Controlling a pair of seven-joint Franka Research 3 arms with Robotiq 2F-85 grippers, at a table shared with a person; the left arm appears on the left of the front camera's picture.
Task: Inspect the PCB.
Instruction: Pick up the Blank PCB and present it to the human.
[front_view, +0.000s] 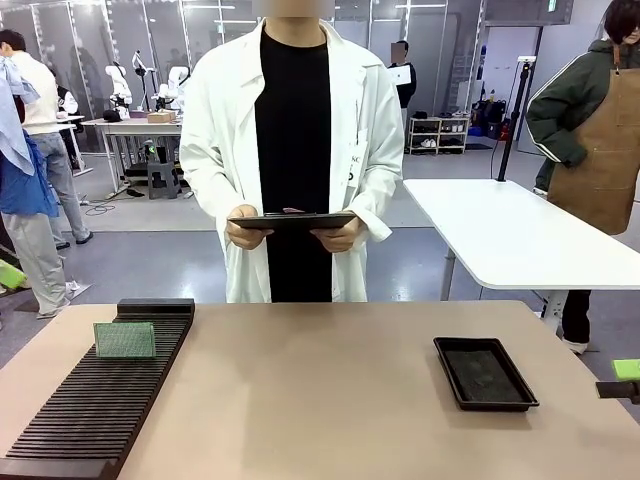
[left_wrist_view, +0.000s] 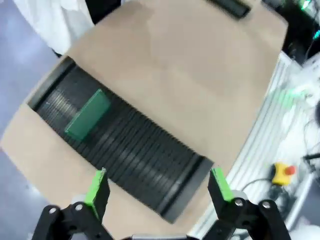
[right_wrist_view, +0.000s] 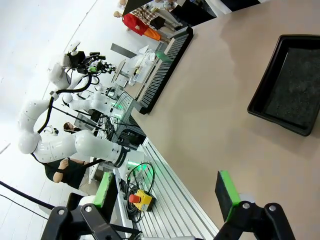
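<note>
PCB (front_view: 125, 340) stands upright on its long edge in a slot of the black ribbed rack (front_view: 100, 400), toward the rack's far end, on the left side of the tan table (front_view: 320, 400). Its pale green speckled face is turned toward the robot. In the left wrist view the PCB (left_wrist_view: 87, 115) looks like a green slab sticking up out of the rack (left_wrist_view: 140, 150), well away from the fingers. Nothing touches it. Left gripper (left_wrist_view: 159, 182) hangs above the rack's near end with jaws spread wide. Its green pads (left_wrist_view: 98, 184) are far apart with nothing between them, and it touches nothing. Right gripper (right_wrist_view: 165, 187) is also wide open and empty, sitting over the robot-side edge of the table. In the front view it (front_view: 625, 380) just pokes in at the right edge. The shallow black tray (front_view: 485, 372) lies flat on the table's right side, near the right gripper but apart from it. In the right wrist view the tray (right_wrist_view: 290, 85) sits beyond the fingers, with the rack (right_wrist_view: 165, 65) far off across the table. A person in a white lab coat (front_view: 215, 150) stands at the far side, both hands (front_view: 245, 232) holding a dark tablet (front_view: 292, 221) flat at waist height, clear of the table.
</note>
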